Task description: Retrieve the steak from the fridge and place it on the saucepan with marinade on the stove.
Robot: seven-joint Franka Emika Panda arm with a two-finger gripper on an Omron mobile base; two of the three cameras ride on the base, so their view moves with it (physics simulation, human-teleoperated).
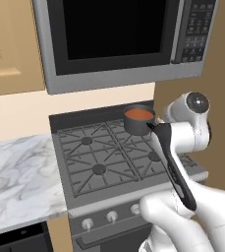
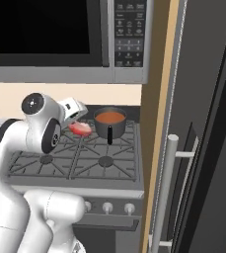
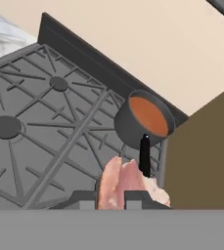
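Observation:
The steak (image 3: pixel 125 185), a red slab with pale marbling, sits clamped between my gripper's (image 3: pixel 111 199) fingers. In the right base view the steak (image 2: pixel 81 129) hangs just above the stove (image 2: pixel 75 163) grates. It is a little left of the saucepan (image 2: pixel 110 121) and in front of it. The saucepan (image 3: pixel 145 119) is dark grey, holds orange-red liquid and stands on the back right burner with its black handle pointing toward me. The left base view shows the saucepan (image 1: pixel 139 119) partly behind my arm. The fridge (image 2: pixel 203 123) stands to the stove's right, with its door edge and bar handle (image 2: pixel 166 188) near the camera.
A microwave (image 1: pixel 119 34) hangs low over the stove. A tan cabinet wall (image 2: pixel 156 99) rises right beside the saucepan. A marble counter (image 1: pixel 15 177) lies left of the stove. The left and front burners (image 1: pixel 98 169) carry nothing.

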